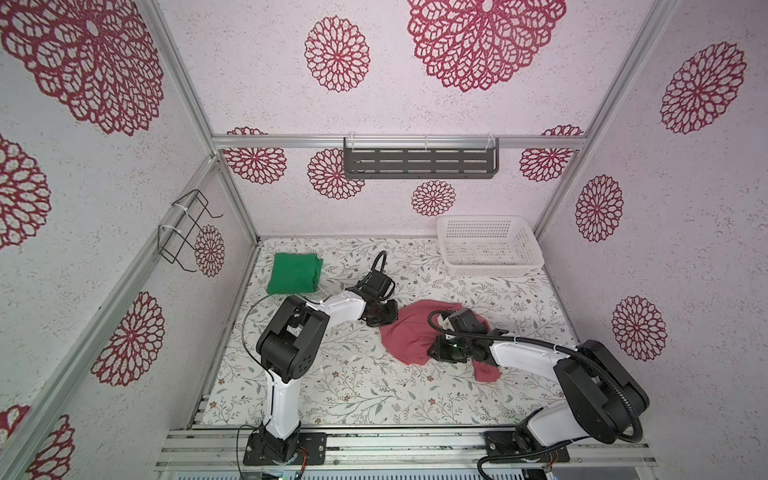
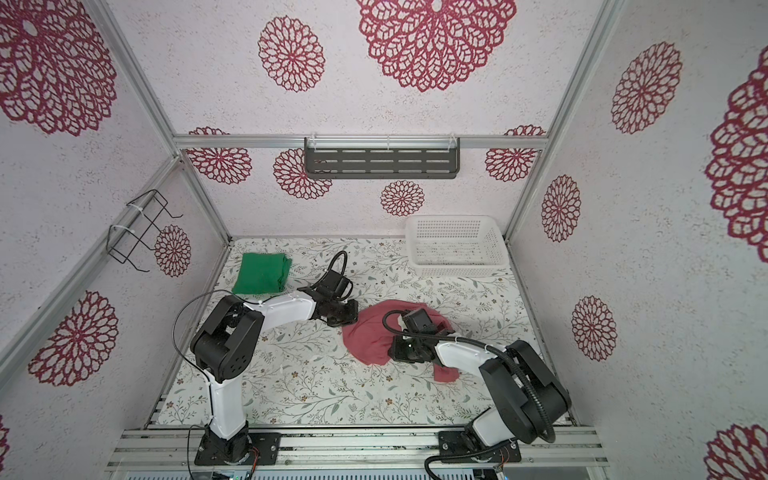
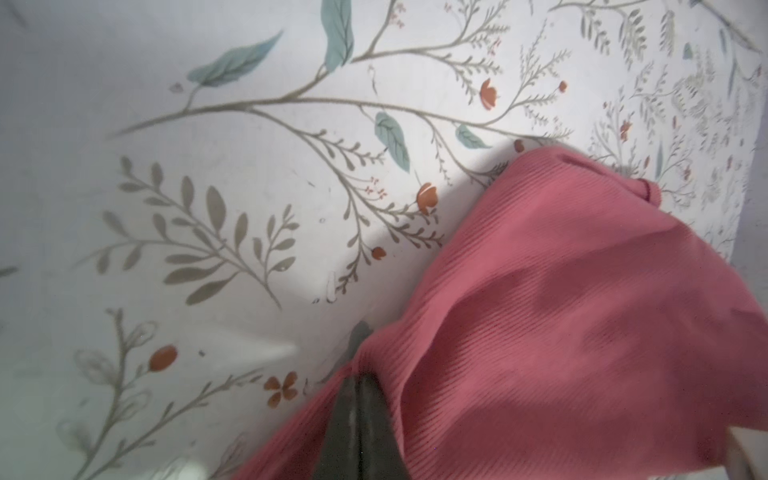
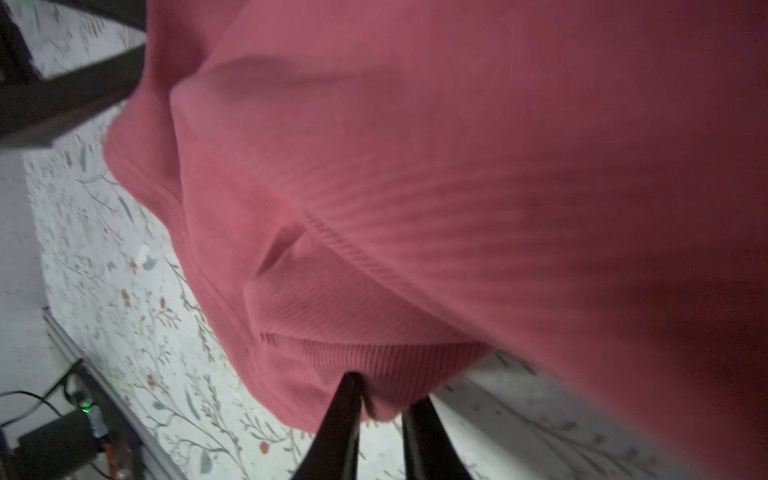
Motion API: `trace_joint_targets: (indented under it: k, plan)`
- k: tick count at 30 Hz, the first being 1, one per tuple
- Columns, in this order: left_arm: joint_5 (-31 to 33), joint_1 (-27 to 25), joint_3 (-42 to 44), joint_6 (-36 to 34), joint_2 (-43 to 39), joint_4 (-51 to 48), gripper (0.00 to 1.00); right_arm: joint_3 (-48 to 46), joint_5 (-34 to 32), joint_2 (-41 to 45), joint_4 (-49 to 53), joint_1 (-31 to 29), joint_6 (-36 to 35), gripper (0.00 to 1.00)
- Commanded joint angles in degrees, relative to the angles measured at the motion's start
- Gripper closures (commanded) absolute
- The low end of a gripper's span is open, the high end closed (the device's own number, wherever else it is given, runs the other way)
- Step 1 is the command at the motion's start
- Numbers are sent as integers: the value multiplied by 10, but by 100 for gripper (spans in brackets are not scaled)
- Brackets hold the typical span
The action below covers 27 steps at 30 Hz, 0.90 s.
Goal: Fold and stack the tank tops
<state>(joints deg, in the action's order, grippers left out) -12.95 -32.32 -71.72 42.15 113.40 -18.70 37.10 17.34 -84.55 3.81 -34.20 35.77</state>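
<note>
**A:** Where are the 2 tank tops?

**B:** The green tank top (image 1: pixel 295 274) lies folded at the far left of the table (image 1: pixel 332 395). I'd guess it is parked there as the base of the stack. The dusty red tank top (image 1: pixel 409 332) is crumpled mid-table, well apart from it.

**A:** And the jaws?

**B:** Both are clenched on the red one. The left gripper (image 3: pixel 359 374) pinches its left edge. The right gripper (image 4: pixel 384 388) nips a ribbed border on the near side, with fabric bunched between its fingertips.

**A:** Why 2 holds?

**B:** Soft cloth sags from 1 point. 2 spaced pinches probably let the arms draw it taut and flat before folding. A tail of it lies under the right arm (image 1: pixel 519 357) and may drag.

**A:** The white perforated basket (image 1: pixel 490 270)?

**B:** It's in the far right corner, touching neither garment.
</note>
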Motion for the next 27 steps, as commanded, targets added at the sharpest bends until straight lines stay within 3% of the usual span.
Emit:
trace_joint_targets:
  k: [1,10,16,18,21,27]
  plan:
    - [15,14,-5,-4,-65,19,100,62,-32,18,47,-1,-44,100]
    - [117,63,-29,-38,-242,-28,100,245,-57,50,245,30,-177,100]
    - [187,88,16,-39,-350,-86,100,319,-56,74,337,55,-224,100]
    - [197,90,34,-38,-366,-105,100,319,-44,83,351,64,-227,100]
    - [161,83,70,-13,-360,-117,100,290,-12,89,358,64,-216,100]
    - [111,6,154,39,-321,-101,100,149,36,112,353,62,-164,100]
